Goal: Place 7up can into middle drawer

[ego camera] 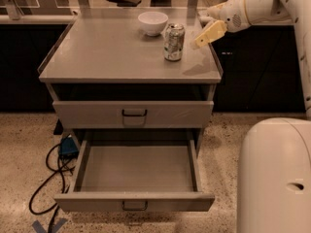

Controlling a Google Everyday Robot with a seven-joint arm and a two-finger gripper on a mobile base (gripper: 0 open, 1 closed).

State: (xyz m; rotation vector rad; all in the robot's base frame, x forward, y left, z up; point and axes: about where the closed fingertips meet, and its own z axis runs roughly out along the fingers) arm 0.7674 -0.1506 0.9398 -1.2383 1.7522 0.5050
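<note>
The 7up can (pixel 174 41), silvery with a mottled green-and-white label, stands upright on the grey cabinet top (pixel 107 52), towards the front right. My gripper (pixel 209 33) hangs just to the right of the can at about its height and is not touching it. The middle drawer (pixel 133 201) is pulled out low at the front. Its shallow tray interior is empty and it has a small dark handle.
A white bowl (pixel 152 22) sits just behind and left of the can. A shut drawer front (pixel 133 113) with a handle is above the open drawer. Black cables (pixel 48 178) and a blue object (pixel 68 146) lie on the floor at left. My white body (pixel 274 174) fills the lower right.
</note>
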